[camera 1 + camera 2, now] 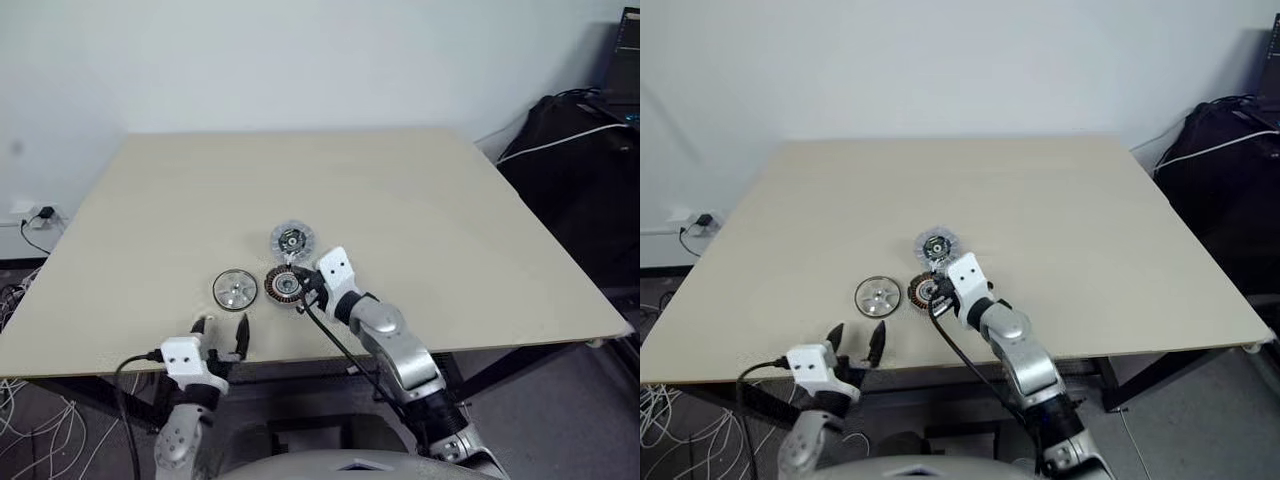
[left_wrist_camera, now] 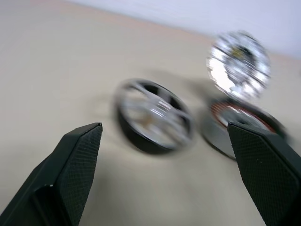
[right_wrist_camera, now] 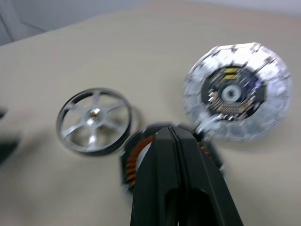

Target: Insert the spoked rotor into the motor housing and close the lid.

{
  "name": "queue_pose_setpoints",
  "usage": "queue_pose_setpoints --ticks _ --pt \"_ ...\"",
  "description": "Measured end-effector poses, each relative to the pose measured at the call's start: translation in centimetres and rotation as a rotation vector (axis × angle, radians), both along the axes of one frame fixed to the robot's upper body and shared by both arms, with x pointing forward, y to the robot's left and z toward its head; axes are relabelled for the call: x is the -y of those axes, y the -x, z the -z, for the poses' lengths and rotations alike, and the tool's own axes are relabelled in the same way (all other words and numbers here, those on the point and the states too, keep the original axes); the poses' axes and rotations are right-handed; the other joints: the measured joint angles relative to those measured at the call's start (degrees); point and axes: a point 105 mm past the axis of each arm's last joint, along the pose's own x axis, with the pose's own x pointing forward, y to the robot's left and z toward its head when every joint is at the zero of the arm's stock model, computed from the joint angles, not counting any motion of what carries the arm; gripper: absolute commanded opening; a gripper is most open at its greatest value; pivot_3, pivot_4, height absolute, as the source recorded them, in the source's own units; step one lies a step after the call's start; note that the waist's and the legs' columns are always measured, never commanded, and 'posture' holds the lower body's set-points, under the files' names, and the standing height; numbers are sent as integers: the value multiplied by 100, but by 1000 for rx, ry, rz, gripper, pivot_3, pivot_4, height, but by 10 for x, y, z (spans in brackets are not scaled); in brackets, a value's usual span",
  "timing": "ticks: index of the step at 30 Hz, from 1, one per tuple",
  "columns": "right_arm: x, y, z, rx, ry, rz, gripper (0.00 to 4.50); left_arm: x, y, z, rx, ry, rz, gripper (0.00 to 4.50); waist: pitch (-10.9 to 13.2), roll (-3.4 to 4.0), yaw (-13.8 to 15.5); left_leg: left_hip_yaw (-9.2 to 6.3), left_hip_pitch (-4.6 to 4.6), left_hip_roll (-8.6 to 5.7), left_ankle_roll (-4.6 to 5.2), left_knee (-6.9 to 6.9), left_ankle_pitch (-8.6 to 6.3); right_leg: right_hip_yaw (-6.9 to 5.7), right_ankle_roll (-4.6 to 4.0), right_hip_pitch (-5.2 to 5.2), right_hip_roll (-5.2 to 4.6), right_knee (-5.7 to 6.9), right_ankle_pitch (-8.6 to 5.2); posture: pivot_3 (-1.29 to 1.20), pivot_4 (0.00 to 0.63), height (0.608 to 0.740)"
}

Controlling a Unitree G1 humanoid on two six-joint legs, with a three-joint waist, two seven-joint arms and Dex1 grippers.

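The left gripper (image 1: 222,328) hangs at the table's (image 1: 450,220) near edge, jaws spread wide and empty; its wrist view frames the spoked rotor (image 2: 153,117) between the fingers, just ahead. The right gripper (image 3: 171,136) is pinched closed on nothing, over the copper-wound housing (image 1: 285,286). Its wrist view shows the lid (image 3: 236,92), dark centre up, lying just beyond the fingertips.
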Motion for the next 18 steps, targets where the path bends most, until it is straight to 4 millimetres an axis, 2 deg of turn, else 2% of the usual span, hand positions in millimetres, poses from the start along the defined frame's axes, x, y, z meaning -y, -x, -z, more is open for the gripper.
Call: queue_pose_setpoints --ticks 3,7,18 --pt "1 6 4 -21 8 -6 16 -13 -8 -1 -10 56 -51 4500 -5 -9 -15 5 -3 -6 1 1 -1 6 -2 7 -2 -6 5 0 0 740" --pt "1 7 -2 -9 -2 -4 16 -14 -13 8 -64 145 -64 4500 -10 -28 1 2 -6 -8 1 1 -1 4 -1 7 -1 -9 5 0 0 740" --pt "7 10 -2 -24 0 21 16 8 -24 14 -116 403 28 4500 -8 -39 27 1 -5 -24 -6 1 2 4 -2 8 5 -7 4 0 0 740"
